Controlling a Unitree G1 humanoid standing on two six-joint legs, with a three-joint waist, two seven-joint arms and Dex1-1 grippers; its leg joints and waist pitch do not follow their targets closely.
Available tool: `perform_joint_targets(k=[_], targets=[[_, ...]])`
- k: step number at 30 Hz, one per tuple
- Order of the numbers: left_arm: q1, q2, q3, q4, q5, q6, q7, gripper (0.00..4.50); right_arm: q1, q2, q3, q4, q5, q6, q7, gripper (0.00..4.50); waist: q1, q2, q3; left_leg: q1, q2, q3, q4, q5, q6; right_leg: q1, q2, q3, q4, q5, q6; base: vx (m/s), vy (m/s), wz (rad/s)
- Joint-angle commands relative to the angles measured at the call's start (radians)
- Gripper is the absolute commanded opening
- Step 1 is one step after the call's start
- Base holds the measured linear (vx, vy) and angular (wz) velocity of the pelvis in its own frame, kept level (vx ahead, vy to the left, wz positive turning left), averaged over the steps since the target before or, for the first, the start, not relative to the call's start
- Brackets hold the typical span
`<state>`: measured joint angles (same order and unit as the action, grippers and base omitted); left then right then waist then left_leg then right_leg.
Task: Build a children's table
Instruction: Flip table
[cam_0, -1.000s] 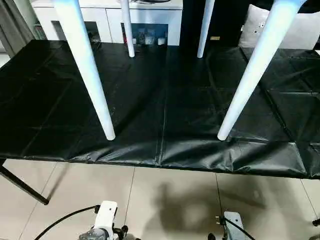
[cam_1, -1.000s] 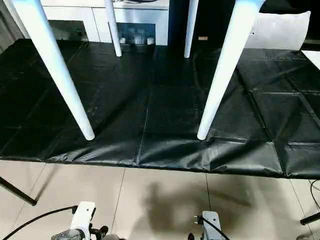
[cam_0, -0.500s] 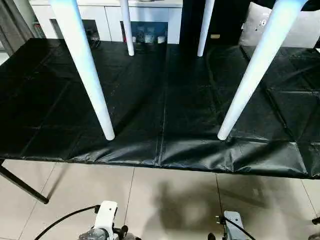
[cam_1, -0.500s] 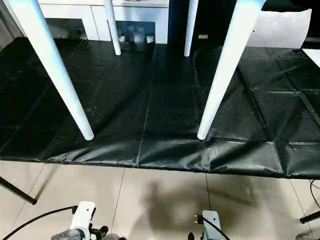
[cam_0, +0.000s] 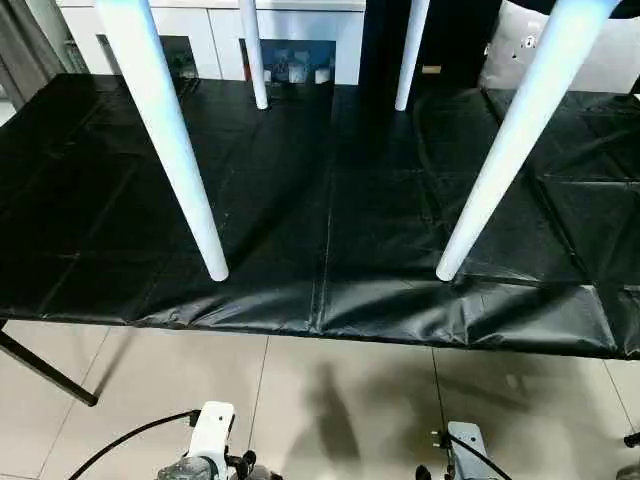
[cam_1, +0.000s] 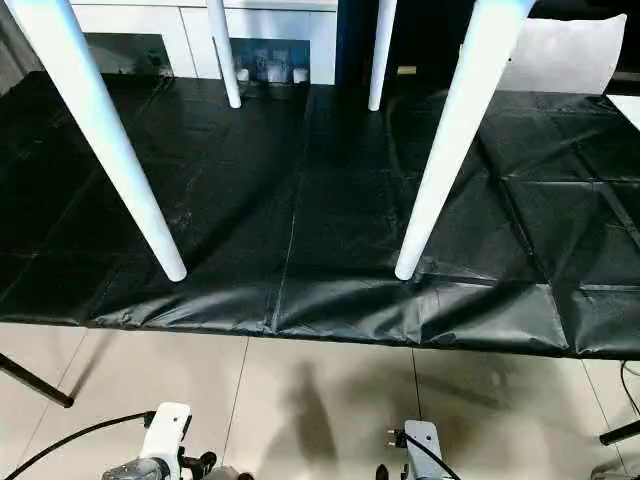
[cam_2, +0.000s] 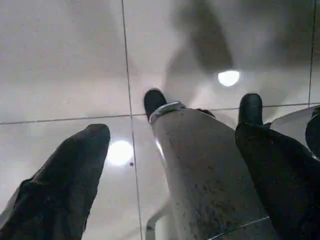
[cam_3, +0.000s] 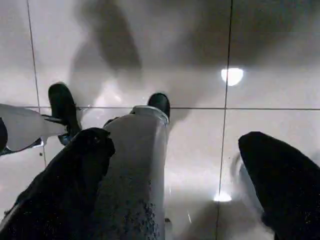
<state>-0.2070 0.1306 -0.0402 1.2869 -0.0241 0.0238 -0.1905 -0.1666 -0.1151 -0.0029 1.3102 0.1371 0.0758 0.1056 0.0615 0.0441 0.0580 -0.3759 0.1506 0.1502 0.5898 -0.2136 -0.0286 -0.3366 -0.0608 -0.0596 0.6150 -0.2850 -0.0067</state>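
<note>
The children's table stands upright on the black-covered worktable (cam_0: 330, 200). Its top is out of view above. Four white tapered legs come down onto the cover: near left leg (cam_0: 175, 150), near right leg (cam_0: 510, 140), far left leg (cam_0: 255, 55) and far right leg (cam_0: 410, 50). Both arms hang low, away from the table, pointing at the tiled floor. My left gripper (cam_2: 175, 132) is open with nothing between its black fingers (cam_2: 65, 190). My right gripper (cam_3: 175, 140) is open too and holds nothing.
White cabinets (cam_0: 210, 30) and a pale cushion (cam_0: 600, 60) stand behind the worktable. The worktable's front edge (cam_0: 330, 335) runs across the view with grey floor tiles (cam_0: 340, 400) before it. A black table strut (cam_0: 45, 370) slants at the left. My silver legs (cam_2: 210, 180) and black feet (cam_3: 62, 102) stand on the floor.
The head view has barely changed. The table, its legs and both grippers have not moved.
</note>
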Motion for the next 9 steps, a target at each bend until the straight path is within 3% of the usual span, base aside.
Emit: perform_joint_targets(k=[1,5,9], targets=[[-0.002,0.0,0.004,0.004,0.005,0.001,0.008,4.48,-0.003,0.004,-0.005,0.008,-0.004,0.001,-0.004,4.5,0.0,-0.003,-0.029,0.006,0.109,-0.035,-0.085,-0.142,0.137,0.017,-0.13,0.06,-0.064,0.184,-0.283,0.0,0.0,0.0],[-0.002,0.0,0.004,0.004,0.005,0.001,0.008,4.48,-0.003,0.004,-0.005,0.008,-0.004,0.001,-0.004,4.5,0.0,-0.002,-0.026,0.008,0.111,-0.035,-0.09,-0.178,0.114,0.015,-0.13,0.062,-0.07,0.124,-0.284,0.0,0.0,0.0],[-0.002,0.0,0.004,0.004,0.005,0.001,0.008,4.48,-0.003,0.004,-0.005,0.008,-0.004,0.001,-0.004,4.5,0.0,-0.002,-0.026,0.007,0.111,-0.035,-0.09,-0.17,0.11,0.015,-0.13,0.062,-0.069,0.138,-0.282,0.0,0.0,0.0]])
